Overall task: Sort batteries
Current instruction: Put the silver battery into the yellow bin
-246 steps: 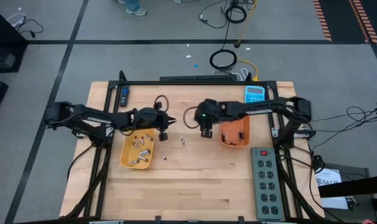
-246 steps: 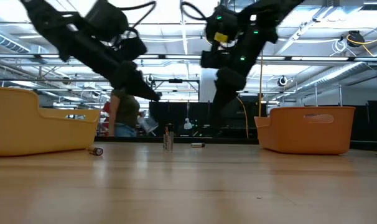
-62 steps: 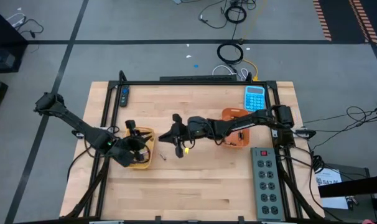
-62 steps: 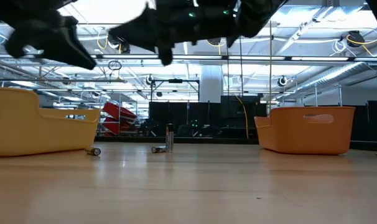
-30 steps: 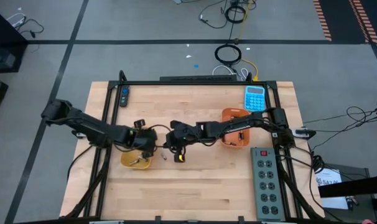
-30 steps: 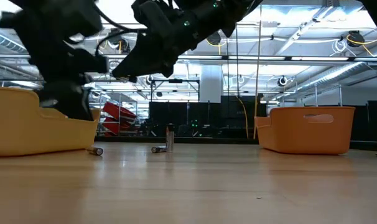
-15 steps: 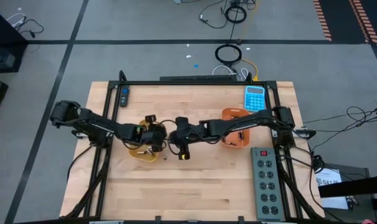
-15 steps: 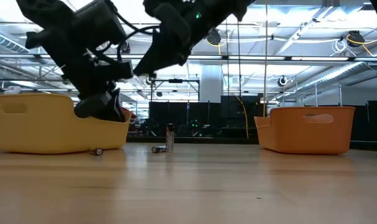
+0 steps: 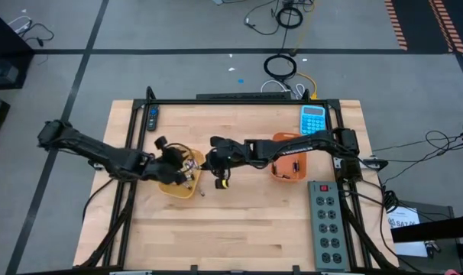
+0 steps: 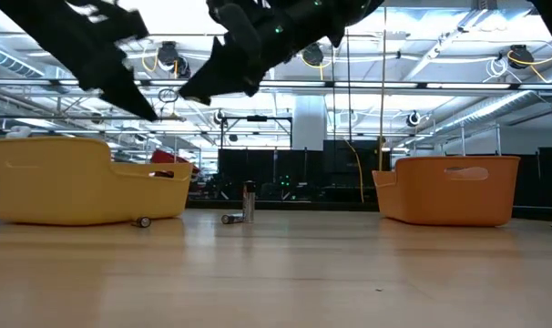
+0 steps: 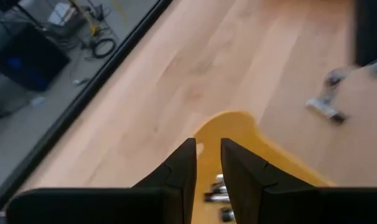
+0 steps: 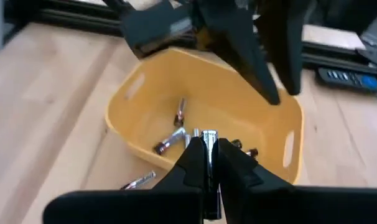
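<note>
A yellow tray (image 9: 176, 182) at the table's middle left holds several small silvery batteries (image 12: 174, 136). My left gripper (image 9: 184, 166) hangs open and empty above the tray's far part; it also shows in the low view (image 10: 151, 113). My right gripper (image 9: 208, 163) hovers above the tray's right rim, shut on one battery (image 12: 209, 138). On the wood to the right of the tray, one battery (image 10: 248, 202) stands on end. Two more batteries lie flat, one beside it (image 10: 230, 219) and one by the tray's foot (image 10: 144, 221). My right gripper pinches a silvery battery (image 12: 209, 135) between its two fingers. The battery lies along the fingers, one end showing at their tips. The fingers slant down from the table's right side. The battery is lifted clear, above the yellow tray.
An orange tray (image 9: 289, 162) stands right of centre, a blue calculator (image 9: 312, 116) behind it and a grey power strip (image 9: 328, 224) at the right edge. A remote (image 9: 152, 118) lies at the far left. The near half of the table is bare wood.
The yellow tray has slid toward the table's right edge while my left gripper was down in it. My left gripper has since risen clear of the tray. My right gripper has closed on its battery and shifted left and slightly toward the near edge.
</note>
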